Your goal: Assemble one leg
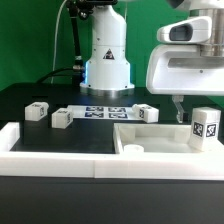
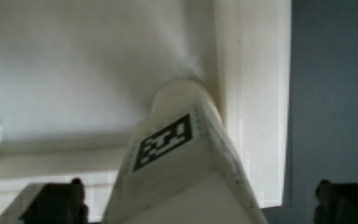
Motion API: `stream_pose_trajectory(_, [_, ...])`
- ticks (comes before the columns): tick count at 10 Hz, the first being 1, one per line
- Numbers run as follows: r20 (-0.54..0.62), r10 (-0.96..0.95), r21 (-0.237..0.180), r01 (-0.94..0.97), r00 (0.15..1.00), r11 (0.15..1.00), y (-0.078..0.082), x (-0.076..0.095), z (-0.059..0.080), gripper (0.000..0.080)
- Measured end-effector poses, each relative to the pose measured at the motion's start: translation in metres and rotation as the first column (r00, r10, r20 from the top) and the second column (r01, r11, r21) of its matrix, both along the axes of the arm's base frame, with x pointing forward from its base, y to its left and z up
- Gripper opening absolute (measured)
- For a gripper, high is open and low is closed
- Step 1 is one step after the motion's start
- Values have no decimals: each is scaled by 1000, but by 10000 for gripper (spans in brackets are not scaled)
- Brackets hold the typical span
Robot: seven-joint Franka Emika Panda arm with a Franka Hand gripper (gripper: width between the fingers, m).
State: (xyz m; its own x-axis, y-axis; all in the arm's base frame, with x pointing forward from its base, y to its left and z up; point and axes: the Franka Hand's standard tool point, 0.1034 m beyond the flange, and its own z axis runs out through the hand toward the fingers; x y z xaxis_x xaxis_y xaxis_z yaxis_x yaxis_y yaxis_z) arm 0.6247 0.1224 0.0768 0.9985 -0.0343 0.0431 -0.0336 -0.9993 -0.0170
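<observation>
- the leg (image 1: pixel 205 125) (image 2: pixel 172 150) stands upright on the white panel (image 1: pixel 150 138), at the panel's end toward the exterior view's right, and its black-and-white tag faces the exterior camera.
- the jaws are spread around the leg. in the wrist view a dark fingertip (image 2: pixel 60 200) sits on either side of it, with a clear gap on each side, so nothing is pinched.
- the white wrist housing (image 1: pixel 190 55) hangs right above that end of the panel.
- the panel lies flat on the black desk (image 1: pixel 60 138). it has a round hole (image 1: pixel 133 149) near its other end.
- another leg (image 1: pixel 147 112) lies just beyond the panel's far edge.
- the marker board (image 1: pixel 105 112) lies flat farther from the panel on that same far side.
- two more legs (image 1: pixel 60 118) (image 1: pixel 37 110) lie well apart from the panel, past the marker board.
- a white rail (image 1: pixel 100 165) runs along the near side of the panel.
</observation>
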Motion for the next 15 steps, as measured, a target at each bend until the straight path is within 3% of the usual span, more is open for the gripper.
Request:
stream_pose_trajectory(5, [4, 317, -39, -317, 948, 948, 2, 1, 2, 649])
stream_pose_trajectory(6, [3, 317, -39, -317, 948, 948, 2, 1, 2, 515])
stream_pose_trajectory(7, [3, 317, -39, -317, 948, 948, 2, 1, 2, 515])
stream_pose_trajectory(8, [3, 317, -39, -316, 949, 948, 2, 1, 2, 373])
stream_pose_trajectory(9, [3, 317, -38, -316, 949, 948, 2, 1, 2, 291])
stream_pose_trajectory(13, [9, 246, -35, -245, 969, 969, 2, 1, 2, 291])
stream_pose_trajectory(15, [19, 4, -18, -3, 1000, 1000, 0, 2, 1, 291])
